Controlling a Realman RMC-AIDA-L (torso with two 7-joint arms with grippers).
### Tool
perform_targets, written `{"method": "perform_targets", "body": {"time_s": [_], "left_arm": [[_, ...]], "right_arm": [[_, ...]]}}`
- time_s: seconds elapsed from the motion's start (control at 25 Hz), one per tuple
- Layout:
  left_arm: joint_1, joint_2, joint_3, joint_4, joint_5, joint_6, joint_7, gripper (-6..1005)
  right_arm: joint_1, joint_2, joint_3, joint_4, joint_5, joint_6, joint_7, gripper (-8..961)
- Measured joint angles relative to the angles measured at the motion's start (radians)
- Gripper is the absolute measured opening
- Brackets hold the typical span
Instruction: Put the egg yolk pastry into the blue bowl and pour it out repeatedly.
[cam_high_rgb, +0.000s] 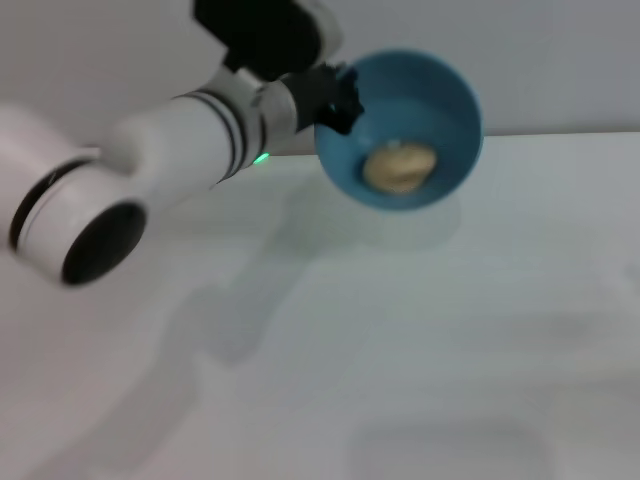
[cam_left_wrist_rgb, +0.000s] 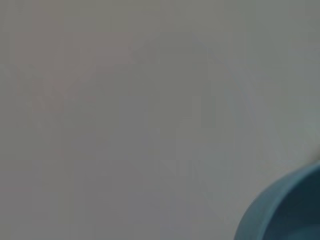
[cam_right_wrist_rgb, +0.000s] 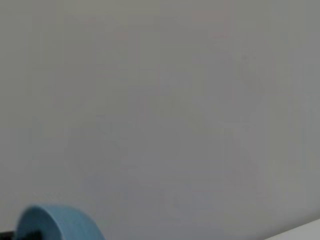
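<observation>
Looks like a bare robot test bench or lab setup rather than a home or kitchen. Plain matte white tabletop (cam_high_rgb: 420, 350) filling the lower part of the head view, meeting a blank pale grey wall (cam_high_rgb: 540, 60) directly behind, with no furniture, appliances or decoration anywhere. Only props on show: a round glossy light-blue bowl (cam_high_rgb: 440, 90) with a small pale tan dough ball (cam_high_rgb: 398, 167) inside, held up over the table by a white robot arm with black joint rings and a small green indicator light (cam_high_rgb: 180, 140). Both wrist views given over almost wholly to the same featureless grey wall, plus an edge of the bowl.
</observation>
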Motion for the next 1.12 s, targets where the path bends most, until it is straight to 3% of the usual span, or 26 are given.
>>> {"method": "perform_targets", "body": {"time_s": [0.32,0.52,0.72,0.96,1.12], "left_arm": [[0.086,-0.004,0.086,0.178,-0.002,0.523,0.070,13],[0.088,-0.012,0.229,0.405,-0.072,1.021,0.101,13],[0.078,-0.012,0.369,0.474,-0.259,1.167,0.162,12],[0.087,-0.012,0.515,0.475,-0.497,1.343,0.228,12],[0.067,-0.012,0.568,0.483,-0.612,1.353,0.221,13]], "right_arm": [[0.003,0.001,0.001,0.000,0.001,0.005,-0.001,612],[0.012,0.001,0.001,0.005,0.001,0.016,-0.001,612],[0.018,0.001,0.001,0.020,0.001,0.021,-0.003,612],[0.031,0.000,0.001,0.025,0.001,0.028,-0.014,612],[0.032,0.000,0.001,0.026,0.001,0.028,-0.015,611]]}}
